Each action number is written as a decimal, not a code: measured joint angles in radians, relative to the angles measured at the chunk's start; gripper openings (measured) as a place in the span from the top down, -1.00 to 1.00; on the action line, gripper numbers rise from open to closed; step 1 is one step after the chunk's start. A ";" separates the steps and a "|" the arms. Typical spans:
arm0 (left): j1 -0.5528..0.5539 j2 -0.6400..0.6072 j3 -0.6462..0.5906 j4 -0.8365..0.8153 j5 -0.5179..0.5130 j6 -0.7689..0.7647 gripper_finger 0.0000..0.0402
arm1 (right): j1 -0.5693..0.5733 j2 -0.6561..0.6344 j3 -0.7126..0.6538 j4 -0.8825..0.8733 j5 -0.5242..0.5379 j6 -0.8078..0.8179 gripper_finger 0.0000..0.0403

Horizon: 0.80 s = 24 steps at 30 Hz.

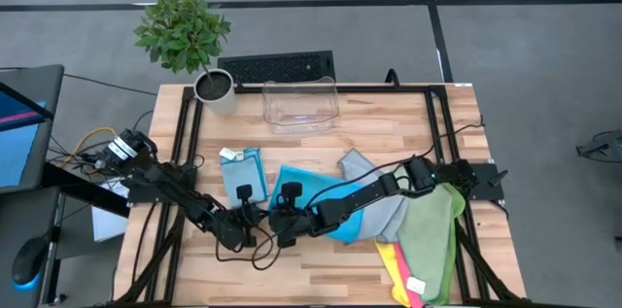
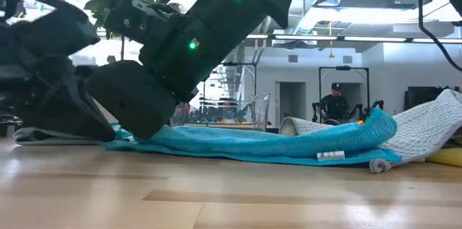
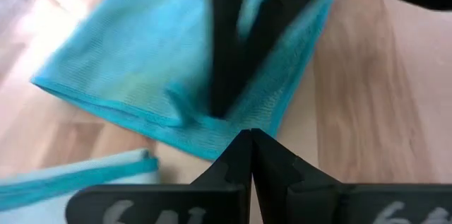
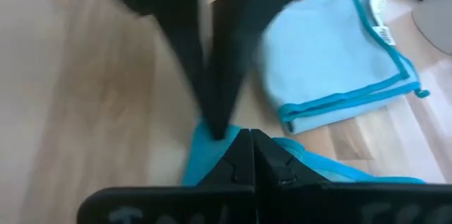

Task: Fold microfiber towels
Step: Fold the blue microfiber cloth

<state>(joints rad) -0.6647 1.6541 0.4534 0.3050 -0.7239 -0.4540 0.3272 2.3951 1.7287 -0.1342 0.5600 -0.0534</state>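
Note:
A teal microfiber towel [image 1: 321, 201] [image 2: 253, 146] lies flat in the middle of the table. Both grippers meet at its left edge, near the table's front. My left gripper [image 1: 260, 222] [image 3: 251, 138] is shut with its tips at the towel's near left corner. My right gripper [image 1: 281, 219] [image 4: 248, 136] is shut too, its tips on the cloth just beside the left one. A folded light blue towel [image 1: 243, 168] [image 4: 332, 61] lies flat to the far left of them. Grey [image 1: 381, 184], green [image 1: 433, 232], yellow and pink [image 1: 397, 265] towels lie piled at the right. My left gripper sets its shut fingertips on the teal towel's corner [image 4: 206, 133], slanting down from the table's left. The corner stays on the table. Whether cloth lies between the fingers, I cannot tell. My right gripper rests its shut fingertips on the teal towel a little in from its left edge [image 3: 185, 105], slanting down from the table's right. The cloth puckers slightly there and stays on the table. Whether a layer is pinched, I cannot tell.
A clear plastic bin [image 1: 299, 104] stands at the table's far edge, with a potted plant [image 1: 214, 89] to its left. Black frame rails [image 1: 185, 133] run along both sides. Bare wood lies along the front [image 1: 311, 269].

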 joint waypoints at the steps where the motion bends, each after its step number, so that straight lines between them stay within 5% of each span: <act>1: 0.000 0.017 0.000 0.007 0.007 -0.008 1.00 | -0.002 0.000 0.000 0.000 0.006 -0.001 0.95; 24: -0.009 0.095 0.026 0.005 -0.009 -0.091 1.00 | -0.019 0.010 0.002 0.039 -0.089 -0.025 0.94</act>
<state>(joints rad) -0.6733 1.7489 0.4797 0.3103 -0.7332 -0.5447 0.3083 2.4050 1.7302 -0.0953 0.4705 -0.0779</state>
